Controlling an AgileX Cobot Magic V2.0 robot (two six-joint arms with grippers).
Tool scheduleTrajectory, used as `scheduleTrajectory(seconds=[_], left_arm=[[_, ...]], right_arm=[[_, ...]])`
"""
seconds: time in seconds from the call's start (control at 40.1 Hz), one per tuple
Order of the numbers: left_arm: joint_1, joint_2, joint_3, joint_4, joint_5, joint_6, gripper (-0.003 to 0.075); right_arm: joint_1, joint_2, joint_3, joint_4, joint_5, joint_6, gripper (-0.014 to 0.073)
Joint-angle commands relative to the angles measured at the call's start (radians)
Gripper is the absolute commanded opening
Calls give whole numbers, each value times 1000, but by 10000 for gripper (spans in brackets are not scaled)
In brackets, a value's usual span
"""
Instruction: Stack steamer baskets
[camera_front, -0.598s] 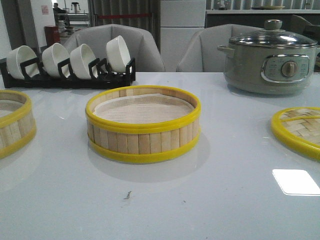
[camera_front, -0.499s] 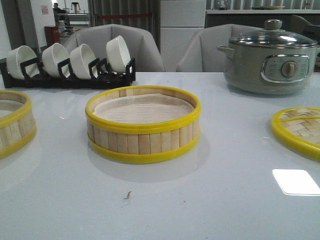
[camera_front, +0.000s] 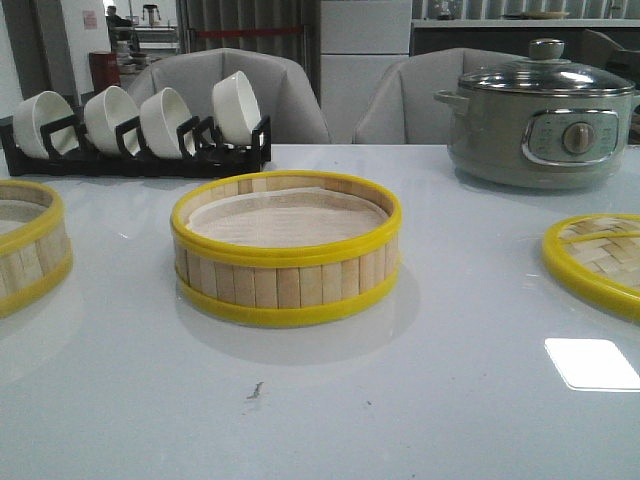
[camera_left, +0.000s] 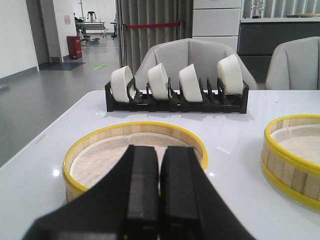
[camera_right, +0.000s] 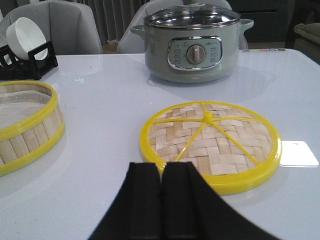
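Note:
One steamer basket (camera_front: 286, 250) with yellow rims and a pale liner stands in the middle of the table. A second basket (camera_front: 25, 245) sits at the left edge of the front view; in the left wrist view this basket (camera_left: 100, 155) lies just beyond my left gripper (camera_left: 160, 150), which is shut and empty. The woven yellow-rimmed lid (camera_front: 600, 258) lies flat at the right; in the right wrist view the lid (camera_right: 210, 142) is just beyond my right gripper (camera_right: 161, 167), also shut and empty. Neither gripper shows in the front view.
A black rack of white bowls (camera_front: 140, 130) stands at the back left. A grey-green electric pot (camera_front: 545, 115) with a glass lid stands at the back right. Grey chairs stand behind the white table (camera_front: 320, 400).

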Motion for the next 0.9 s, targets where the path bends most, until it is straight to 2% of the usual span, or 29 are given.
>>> scheduleTrajectory(seconds=[0.0, 0.374, 0.524, 0.623, 0.723, 0.873], left_arm=[[3, -13, 3, -4, -83, -2, 85], [-1, -9, 1, 2, -80, -2, 85], [-25, 144, -40, 6, -43, -4, 85], [-55, 360, -138, -43, -45, -4, 85], [-73, 569, -322, -60, -28, -4, 85], [-75, 784, -675, -39, 150, -4, 85]], right_arm=[[-1, -21, -16, -10, -89, -11, 56], [-1, -21, -16, -10, -89, -11, 56], [-1, -21, -16, -10, -89, -11, 56], [-1, -21, -16, -10, -89, -11, 56], [-1, -21, -16, -10, -89, -11, 56], [-1, -21, -16, -10, -89, -11, 56]])
